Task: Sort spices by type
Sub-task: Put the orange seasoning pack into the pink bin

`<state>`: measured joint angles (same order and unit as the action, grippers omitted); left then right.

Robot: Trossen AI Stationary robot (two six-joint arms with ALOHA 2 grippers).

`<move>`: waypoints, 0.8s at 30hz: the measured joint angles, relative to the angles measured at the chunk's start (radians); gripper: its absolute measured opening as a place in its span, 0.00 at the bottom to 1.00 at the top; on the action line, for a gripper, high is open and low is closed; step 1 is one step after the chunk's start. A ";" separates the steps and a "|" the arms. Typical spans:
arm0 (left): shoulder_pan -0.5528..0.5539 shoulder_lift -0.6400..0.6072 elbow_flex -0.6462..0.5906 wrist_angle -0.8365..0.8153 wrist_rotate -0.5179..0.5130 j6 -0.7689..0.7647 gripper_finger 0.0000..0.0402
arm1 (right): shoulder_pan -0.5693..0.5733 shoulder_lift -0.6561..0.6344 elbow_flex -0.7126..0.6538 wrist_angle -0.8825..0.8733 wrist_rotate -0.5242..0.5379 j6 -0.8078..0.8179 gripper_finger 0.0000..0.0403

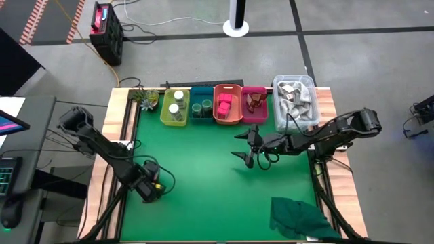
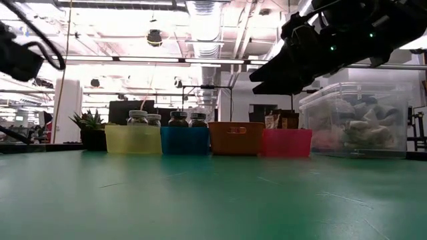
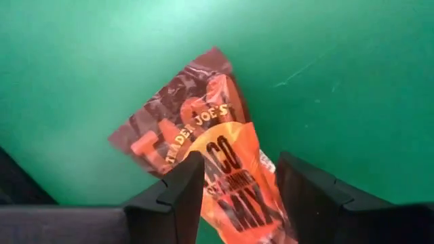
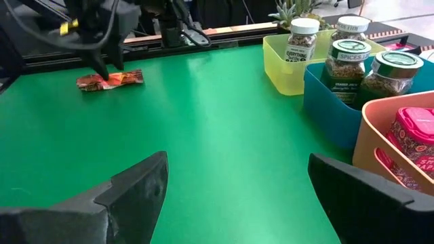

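Note:
A brown-orange seasoning packet (image 3: pixel 203 129) lies flat on the green table, toward the left near part; it also shows in the right wrist view (image 4: pixel 112 79). My left gripper (image 3: pixel 239 183) points down over it, open, a finger on either side of one end of the packet. My right gripper (image 1: pixel 239 145) hovers open above the table's middle right, in front of the bins, holding nothing. White-capped jars (image 4: pixel 303 41) stand in the yellow bin (image 1: pixel 174 108), green-lidded jars (image 4: pixel 346 61) in the blue bin (image 1: pixel 201 106), and pink cube packets (image 1: pixel 224 104) in the orange bin. My left gripper comes from above with its fingers (image 3: pixel 180 186) standing on either side of the packet's end (image 3: pixel 237 169), across its width. I cannot tell whether they touch it. The packet rests flat on the table.
A pink bin (image 1: pixel 254 105) with brown packets and a clear tub (image 1: pixel 296 102) of grey cloths complete the row along the far edge. A small plant (image 1: pixel 146 99) sits at the far left. A dark green cloth (image 1: pixel 298 217) lies in the near right corner.

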<state>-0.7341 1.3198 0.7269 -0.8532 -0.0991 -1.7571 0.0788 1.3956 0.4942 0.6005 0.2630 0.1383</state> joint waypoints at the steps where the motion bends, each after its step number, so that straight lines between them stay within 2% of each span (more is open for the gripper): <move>1: 0.005 0.019 0.000 0.010 0.007 0.020 0.43 | 0.000 0.000 0.000 0.000 0.000 0.000 0.94; 9: 0.034 0.091 0.038 0.003 0.021 0.159 0.33 | 0.000 0.000 0.000 0.012 0.000 -0.002 0.94; 18: 0.036 0.090 0.038 -0.022 0.021 0.301 0.02 | 0.011 0.000 0.000 0.014 0.000 -0.001 0.94; 24: 0.036 0.082 0.038 -0.048 0.004 0.413 0.00 | 0.026 0.000 0.000 0.015 0.000 -0.004 0.94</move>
<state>-0.6983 1.4019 0.7648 -0.9011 -0.0954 -1.3441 0.1048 1.3956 0.4941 0.6150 0.2630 0.1341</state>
